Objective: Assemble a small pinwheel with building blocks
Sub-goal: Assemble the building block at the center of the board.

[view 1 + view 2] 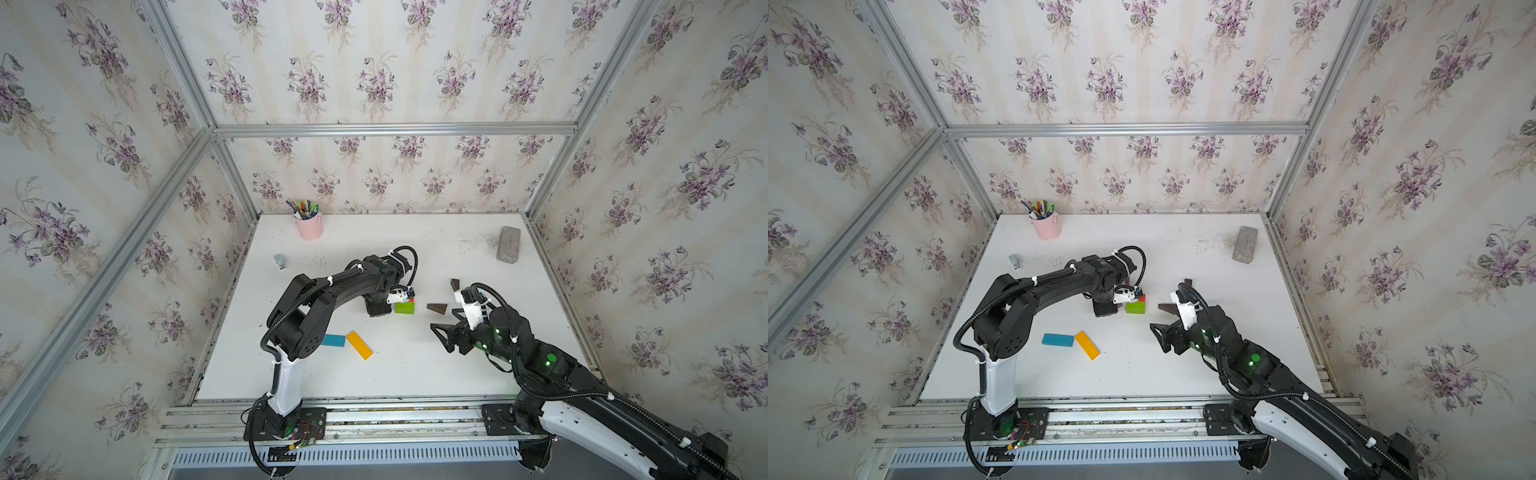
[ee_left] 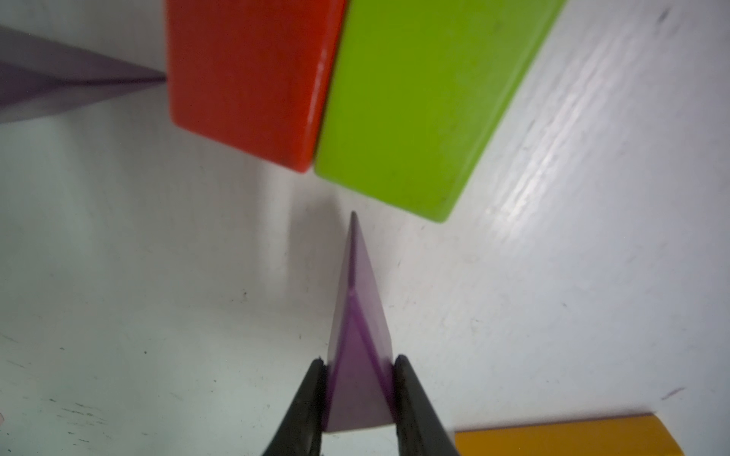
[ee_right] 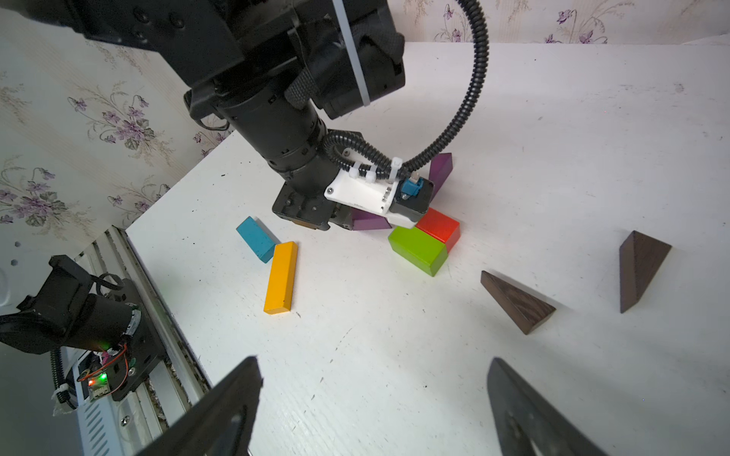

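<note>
Pinwheel [image 3: 418, 246]: the red-green painted-block centre [image 1: 405, 306] is laid; a purple triangular wedge [image 2: 361, 300] is gripped by the left pincer [image 2: 360, 361]; the right pincer [image 3: 373, 361] is spread wide. Dark brown triangular wedges [image 1: 436, 308] at 3 o'clock and yellow-blue bars [image 1: 359, 345] at 7 o'clock remain unplaced.

Two touching blocks [image 1: 405, 307] lie in the middle; two wedges [image 1: 437, 308] to their right, two bars [image 1: 359, 345] nearer left, cup [image 1: 309, 227] far left, brick [image 1: 508, 245] far right.

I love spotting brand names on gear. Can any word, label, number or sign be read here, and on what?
No text is readable anywhere.
Grey slab: any marking is too blurred.
Pens in the cup: any print is too small.
Circuit board: too small.
Green block and red block: plain paint.
</note>
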You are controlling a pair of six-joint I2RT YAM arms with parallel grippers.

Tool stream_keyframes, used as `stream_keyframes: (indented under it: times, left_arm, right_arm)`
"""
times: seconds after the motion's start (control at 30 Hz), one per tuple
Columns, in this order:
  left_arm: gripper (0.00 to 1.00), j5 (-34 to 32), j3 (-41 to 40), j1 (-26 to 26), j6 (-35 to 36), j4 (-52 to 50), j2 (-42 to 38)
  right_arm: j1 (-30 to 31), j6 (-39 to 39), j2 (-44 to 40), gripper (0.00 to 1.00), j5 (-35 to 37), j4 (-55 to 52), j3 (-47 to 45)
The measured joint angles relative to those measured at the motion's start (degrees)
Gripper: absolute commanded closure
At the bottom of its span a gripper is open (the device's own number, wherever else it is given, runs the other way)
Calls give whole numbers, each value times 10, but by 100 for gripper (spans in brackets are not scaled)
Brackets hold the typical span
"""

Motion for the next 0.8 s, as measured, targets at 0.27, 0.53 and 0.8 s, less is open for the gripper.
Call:
stream_keyframes:
  times: [0.27,0.53,0.8]
  left_arm:
    - [80,9,13,11,-8,0,5]
    - [80,16,19,10,-11,0,21]
    - [80,16,30,12,-11,-3,30]
  right_arm:
    - [-2,0,-9,11,0,1,-4]
    - [-3,1,-12,10,4,1,-4]
    - [-3,6,-13,10,4,1,-4]
